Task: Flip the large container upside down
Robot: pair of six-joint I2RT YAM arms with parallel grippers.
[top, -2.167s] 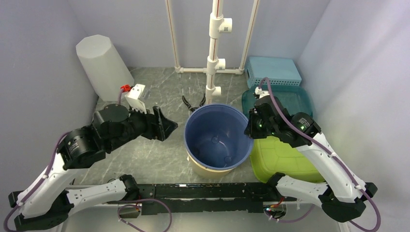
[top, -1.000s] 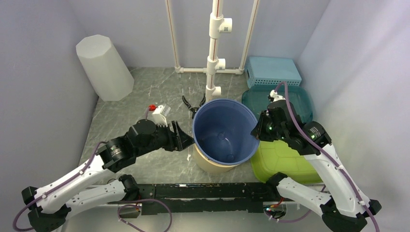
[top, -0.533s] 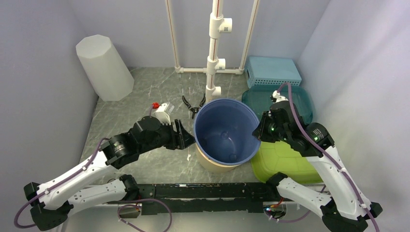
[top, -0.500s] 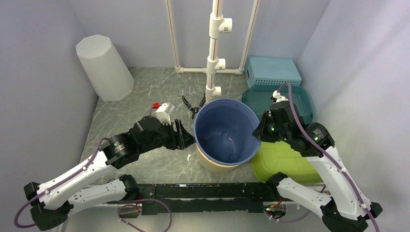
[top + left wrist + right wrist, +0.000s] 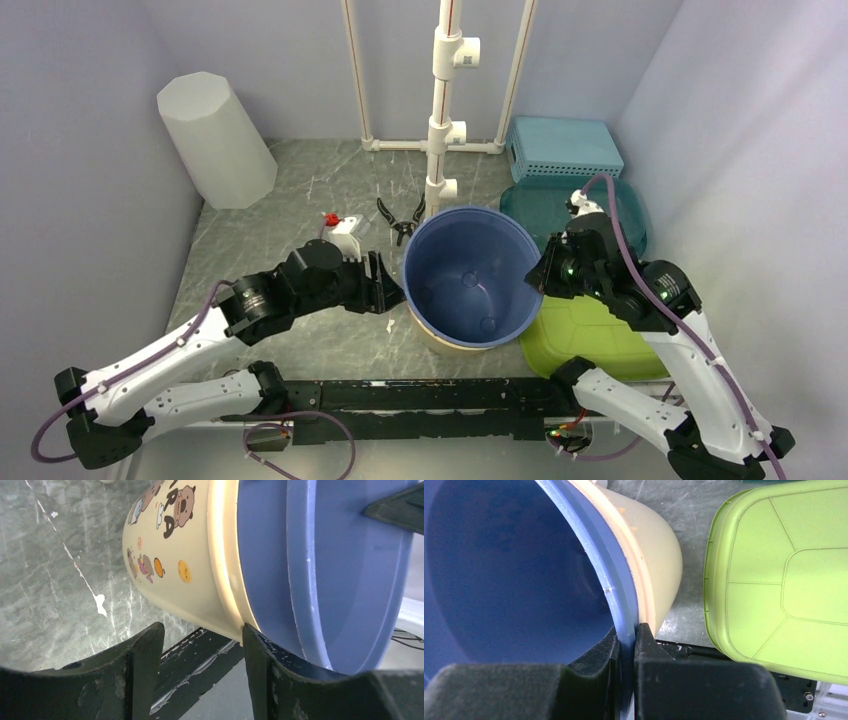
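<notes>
The large blue container (image 5: 470,275) stands mouth-up at the table's middle, nested in a cream cartoon-printed bucket (image 5: 440,345). My right gripper (image 5: 540,275) is shut on the blue rim at its right side; in the right wrist view the fingers (image 5: 626,630) pinch the blue wall (image 5: 514,570), with the cream bucket (image 5: 659,560) just outside. My left gripper (image 5: 392,290) is open at the container's left side. In the left wrist view its jaws (image 5: 202,630) stand wide apart, one fingertip (image 5: 250,635) touching the cream rim (image 5: 185,555) below the blue container (image 5: 325,570).
A lime green lid (image 5: 590,330) lies right of the container, under my right arm. A teal tray (image 5: 600,205) and light blue basket (image 5: 565,148) sit at back right. Black pliers (image 5: 400,215) lie by the white pipe stand (image 5: 445,100). A white octagonal cylinder (image 5: 215,140) stands back left.
My left arm has swung right and closed in on the container's left side. The container and my right gripper have shifted right and slightly toward the front.
</notes>
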